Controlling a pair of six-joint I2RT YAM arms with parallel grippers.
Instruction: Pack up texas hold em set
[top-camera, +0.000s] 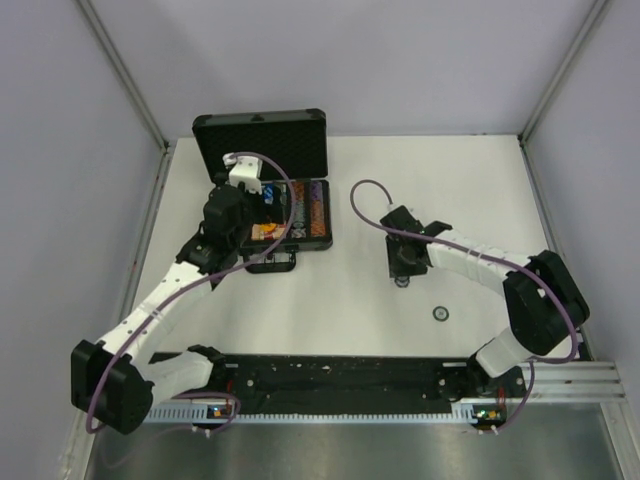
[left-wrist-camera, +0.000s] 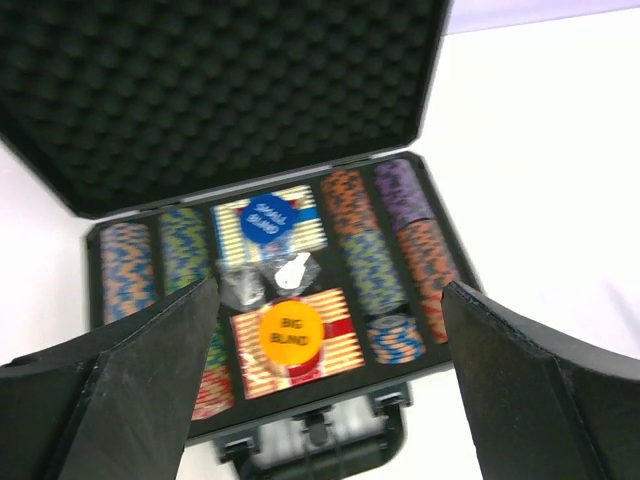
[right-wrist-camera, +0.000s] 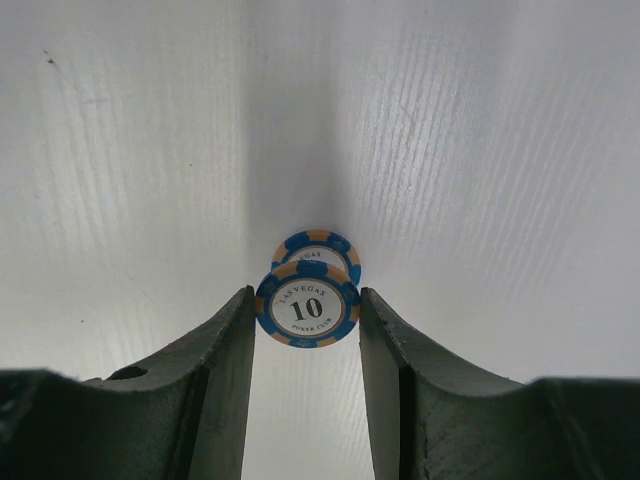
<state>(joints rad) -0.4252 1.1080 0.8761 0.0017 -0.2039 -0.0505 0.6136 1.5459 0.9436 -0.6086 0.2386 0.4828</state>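
The black case (top-camera: 262, 140) of the texas hold em set lies open at the back left, its foam lid (left-wrist-camera: 220, 90) raised. Multicoloured chip rows (left-wrist-camera: 365, 250) fill its tray. An orange BIG BLIND disc (left-wrist-camera: 290, 332) rests on a red card deck (left-wrist-camera: 340, 345), and a blue SMALL BLIND disc (left-wrist-camera: 268, 218) rests on the other deck. My left gripper (left-wrist-camera: 330, 295) hovers open above the handle (left-wrist-camera: 320, 445) side, holding nothing. My right gripper (right-wrist-camera: 305, 310) is shut on a blue 10 chip (right-wrist-camera: 307, 307) over the table. A second blue chip (right-wrist-camera: 320, 248) lies just beyond it.
A small dark chip (top-camera: 440, 314) lies on the white table (top-camera: 330, 310) right of centre, near the front. Grey walls (top-camera: 60, 200) stand on the left, right and back. A black rail (top-camera: 340, 378) carries both arm bases along the near edge.
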